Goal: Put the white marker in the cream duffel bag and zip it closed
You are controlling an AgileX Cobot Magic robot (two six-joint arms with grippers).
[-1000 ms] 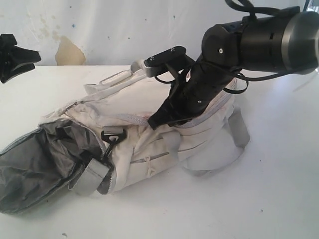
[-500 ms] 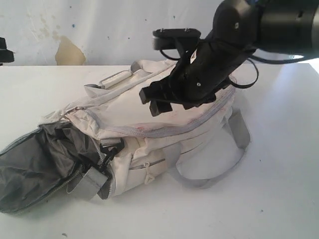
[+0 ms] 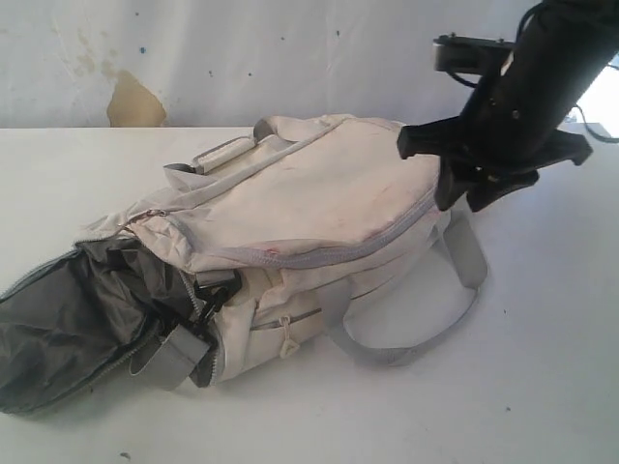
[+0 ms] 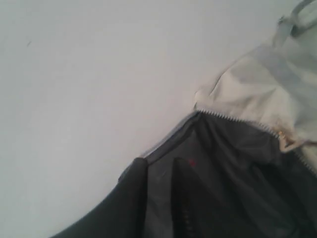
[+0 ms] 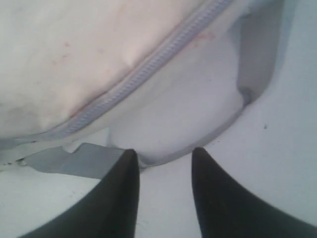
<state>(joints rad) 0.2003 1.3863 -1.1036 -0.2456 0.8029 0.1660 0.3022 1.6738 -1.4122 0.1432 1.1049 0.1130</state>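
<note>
My right gripper (image 3: 469, 198) hangs at the 3 o'clock end of the bag (image 3: 309, 193). Its 2 fingers (image 5: 126, 198) are apart with nothing between them, and I cannot tell whether they touch the fabric. A grey strap (image 3: 469, 256) loops onto the table (image 3: 542, 387) just below. The top zip (image 3: 338, 249) looks shut. At the bag's 8 o'clock end a pocket gapes, showing dark lining (image 3: 68, 329). My left gripper's fingers are slightly apart. The marker is hidden from me.
</note>
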